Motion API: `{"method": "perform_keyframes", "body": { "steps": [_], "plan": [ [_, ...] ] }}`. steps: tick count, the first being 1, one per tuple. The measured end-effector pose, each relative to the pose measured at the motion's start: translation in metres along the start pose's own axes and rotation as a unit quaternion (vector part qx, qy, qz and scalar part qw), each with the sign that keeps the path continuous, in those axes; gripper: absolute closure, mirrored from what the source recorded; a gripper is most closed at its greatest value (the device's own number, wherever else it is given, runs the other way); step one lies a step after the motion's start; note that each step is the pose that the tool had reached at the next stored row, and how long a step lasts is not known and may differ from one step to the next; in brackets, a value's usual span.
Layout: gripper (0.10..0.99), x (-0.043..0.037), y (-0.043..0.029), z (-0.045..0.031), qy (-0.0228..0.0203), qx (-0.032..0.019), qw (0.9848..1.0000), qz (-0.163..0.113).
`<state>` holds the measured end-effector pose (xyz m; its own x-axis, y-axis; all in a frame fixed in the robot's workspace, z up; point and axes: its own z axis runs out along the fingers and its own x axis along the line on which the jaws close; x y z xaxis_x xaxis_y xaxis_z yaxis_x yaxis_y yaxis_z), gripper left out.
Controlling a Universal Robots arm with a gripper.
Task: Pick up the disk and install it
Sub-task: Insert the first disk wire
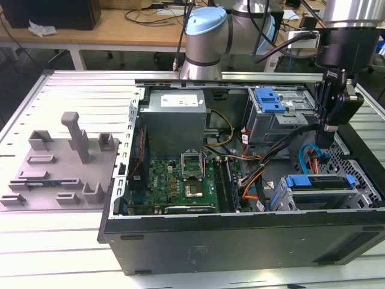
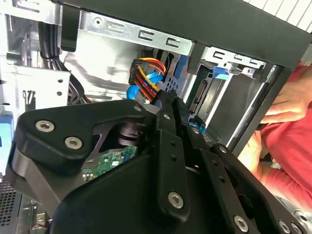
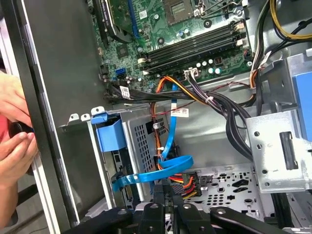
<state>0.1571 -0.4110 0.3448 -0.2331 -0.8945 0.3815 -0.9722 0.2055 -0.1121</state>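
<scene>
Jaws, closed together, hang among cables (image 3: 170, 127) beside drive cage (image 1: 363, 194).

A grey metal table (image 1: 72, 90) with long grooves is sitting at the front. Behind it a wooden table (image 1: 120, 30) is standing on white legs (image 1: 77, 59). A black box (image 1: 51, 13), a scrunched white paper (image 1: 41, 28) and some cables (image 1: 162, 12) are lying on the wood. Under it the floor (image 1: 36, 57) is looking dark. Light is shining brightly on the grey metal.
</scene>
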Motion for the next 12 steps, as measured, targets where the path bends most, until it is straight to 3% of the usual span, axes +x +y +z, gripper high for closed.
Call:
{"method": "perform_keyframes", "body": {
  "steps": [5, 8, 10, 12],
  "plan": [
    [0.922, 0.0, 0.0, 0.0002, 0.0001, -0.0001, 1.0, 0.0],
    [0.922, 0.0036, -0.0009, -0.0004, -0.0057, -0.0014, 1.0, 0.0],
    [0.922, 0.0081, -0.0021, -0.0047, -0.0062, -0.0015, 1.0, 0.0],
    [0.922, 0.015, -0.0037, -0.0017, -0.0113, -0.0027, 0.9999, 0.0]
  ]
}}
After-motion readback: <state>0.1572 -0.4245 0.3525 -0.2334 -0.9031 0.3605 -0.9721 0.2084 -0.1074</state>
